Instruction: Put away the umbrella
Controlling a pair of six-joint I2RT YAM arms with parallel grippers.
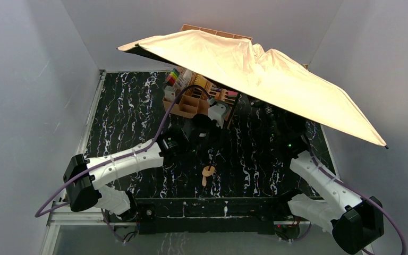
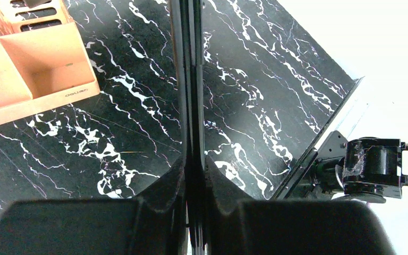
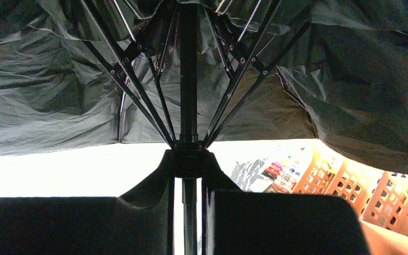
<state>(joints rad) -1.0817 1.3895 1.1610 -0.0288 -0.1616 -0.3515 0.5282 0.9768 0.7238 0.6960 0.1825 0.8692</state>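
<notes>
I see the left gripper (image 2: 193,170) and the right gripper (image 3: 188,162) each clamped on the open umbrella (image 1: 255,74) spanning the frame's upper centre.

The left arm (image 1: 130,159) and the right arm (image 1: 321,178) are both built of white, rounded links with black blocks at the joints. A thin purple cable (image 1: 58,201) runs along each arm. A small green light (image 1: 289,144) shows on the right one. The left claw (image 2: 194,166) and the right claw (image 3: 187,159) have matte black, wedge-shaped fingers.
</notes>
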